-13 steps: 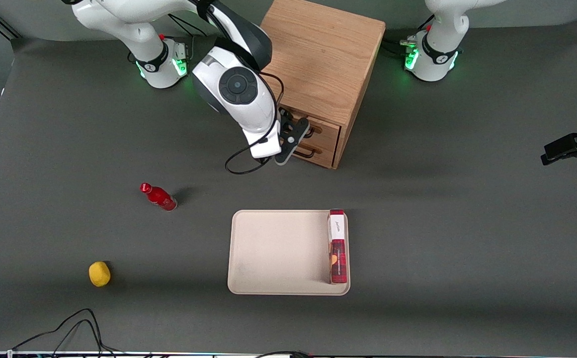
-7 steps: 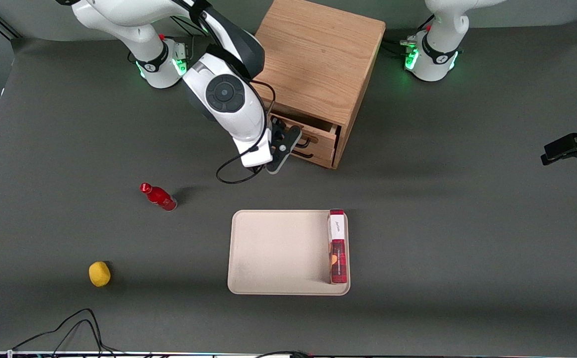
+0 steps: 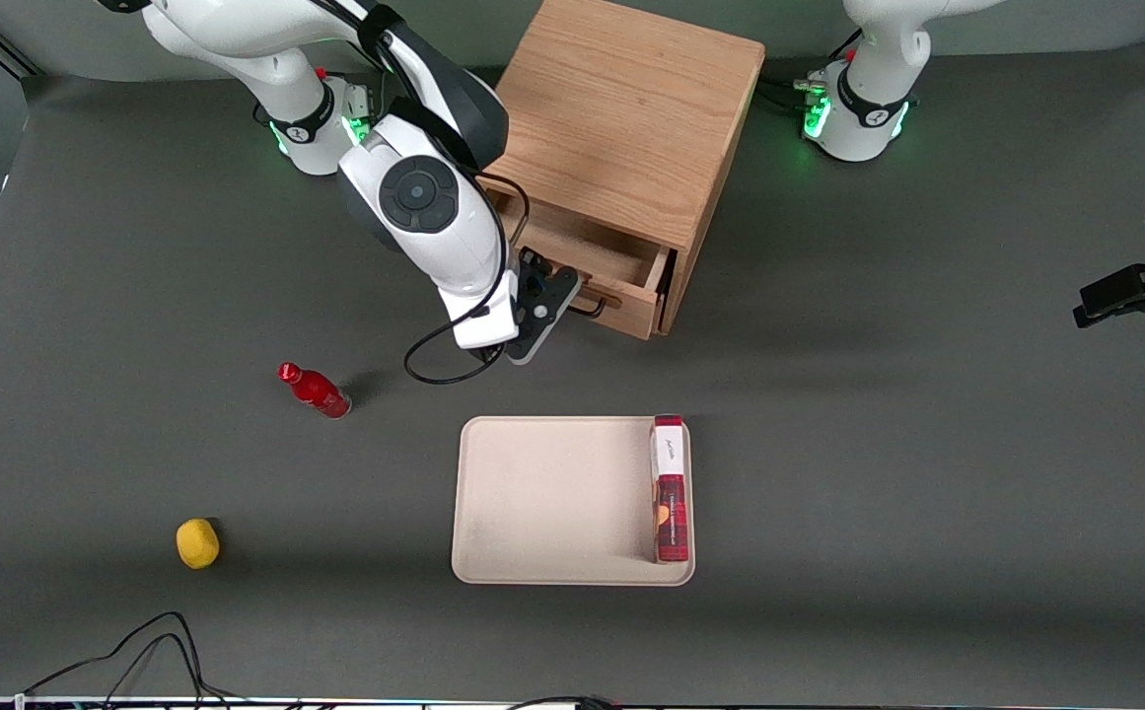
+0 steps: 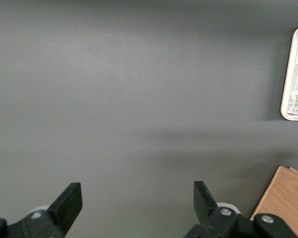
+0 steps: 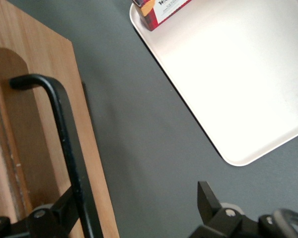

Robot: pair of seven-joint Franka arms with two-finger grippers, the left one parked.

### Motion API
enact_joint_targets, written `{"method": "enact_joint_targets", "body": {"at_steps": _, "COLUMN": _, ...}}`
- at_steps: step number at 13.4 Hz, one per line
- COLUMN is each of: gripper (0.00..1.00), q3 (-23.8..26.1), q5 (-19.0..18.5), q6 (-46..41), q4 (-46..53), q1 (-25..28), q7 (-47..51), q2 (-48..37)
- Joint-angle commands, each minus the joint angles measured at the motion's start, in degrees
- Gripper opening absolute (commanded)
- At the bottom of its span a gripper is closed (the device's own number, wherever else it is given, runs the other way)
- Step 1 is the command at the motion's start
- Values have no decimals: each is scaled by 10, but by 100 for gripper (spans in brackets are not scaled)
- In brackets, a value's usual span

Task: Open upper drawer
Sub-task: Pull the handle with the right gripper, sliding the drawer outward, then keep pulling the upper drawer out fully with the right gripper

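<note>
Upper drawer [image 3: 600, 268] pulled partway out of oak cabinet [image 3: 631, 118], gripper [image 3: 554, 308] at its handle [image 5: 64, 144].

Drawer front light oak, grained, with rounded recess; handle thin black bent wire, one finger [image 5: 64, 210] touching it, the other finger [image 5: 207, 198] well apart over bare table, so fingers spread, not pinching. Drawer interior shows as an open wooden box. Table [image 3: 927, 444] matte dark grey. Nearer the front camera: beige rounded-corner tray [image 3: 552, 503], smooth, with a red carton [image 3: 670, 490] standing along one edge. Toward working arm's end: red bottle [image 3: 316, 390] standing upright, yellow lumpy ball [image 3: 197, 543] nearer camera. Nothing lies between drawer front and tray.
</note>
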Motion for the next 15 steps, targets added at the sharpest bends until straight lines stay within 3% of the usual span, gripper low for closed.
{"method": "enact_joint_targets", "body": {"at_steps": 1, "gripper": 100, "q3": 2, "q5": -15, "q6": 0, "q4": 23, "q1": -4, "q7": -13, "q2": 16}}
{"method": "enact_joint_targets", "body": {"at_steps": 7, "gripper": 100, "q3": 2, "q5": -15, "q6": 1, "q4": 51, "q1": -16, "q7": -13, "q2": 33}}
{"method": "enact_joint_targets", "body": {"at_steps": 15, "gripper": 100, "q3": 2, "q5": -42, "q6": 7, "q4": 70, "q1": -33, "q7": -18, "q2": 49}}
